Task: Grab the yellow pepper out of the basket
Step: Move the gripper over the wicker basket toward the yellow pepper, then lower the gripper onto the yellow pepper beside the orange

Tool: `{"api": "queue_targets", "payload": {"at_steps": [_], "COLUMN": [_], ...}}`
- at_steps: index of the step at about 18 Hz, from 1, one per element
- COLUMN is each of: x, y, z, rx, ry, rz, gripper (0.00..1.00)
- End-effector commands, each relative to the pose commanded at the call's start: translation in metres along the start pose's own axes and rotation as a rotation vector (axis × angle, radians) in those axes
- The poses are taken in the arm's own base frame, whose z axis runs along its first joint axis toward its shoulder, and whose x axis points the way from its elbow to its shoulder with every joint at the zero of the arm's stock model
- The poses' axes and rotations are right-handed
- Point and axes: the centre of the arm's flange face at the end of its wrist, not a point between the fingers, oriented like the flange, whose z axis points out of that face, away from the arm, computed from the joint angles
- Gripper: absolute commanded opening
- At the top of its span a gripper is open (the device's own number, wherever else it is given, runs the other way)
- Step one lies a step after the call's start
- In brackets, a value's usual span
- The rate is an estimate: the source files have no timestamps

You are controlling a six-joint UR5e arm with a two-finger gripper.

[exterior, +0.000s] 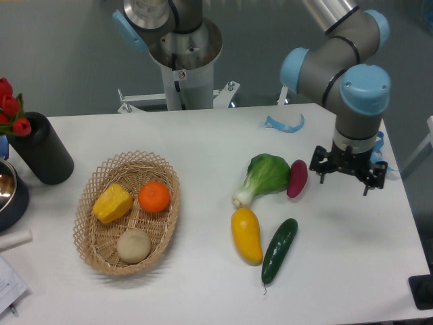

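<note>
White table [203, 149] under wicker basket [166, 217], grey wall behind.

Arm bent at right, wrist pointing down, gripper [348, 177] open underneath.

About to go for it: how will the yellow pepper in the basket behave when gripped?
The pepper looks like a rigid, probably light toy. Its angular ridges may let it twist between fingers. It sits close to the orange, which could roll if bumped when the pepper lifts.

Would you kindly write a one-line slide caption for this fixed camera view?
UR5e hand hovers at the table's right side, far from the yellow pepper lying in the wicker basket.
</note>
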Motion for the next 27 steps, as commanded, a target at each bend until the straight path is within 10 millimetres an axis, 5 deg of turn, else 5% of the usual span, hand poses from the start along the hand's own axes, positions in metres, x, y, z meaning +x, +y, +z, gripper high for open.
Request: {"api": "queue_targets", "payload": {"at_steps": [6, 17, 21, 27], "x": [0.057, 0.219, 0.280, 0.342], "y": [-0.012, -0.129, -0.156, -0.183], "z": [-0.014, -0.035, -0.031, -0.019], "rx": [0.010, 0.013, -0.003, -0.001], "ry": [0.020, 0.101, 0.145, 0.191], "rz": [0.010, 0.201, 0.287, 0.343], "gripper": [1.00, 1.00, 1.00, 1.00]}}
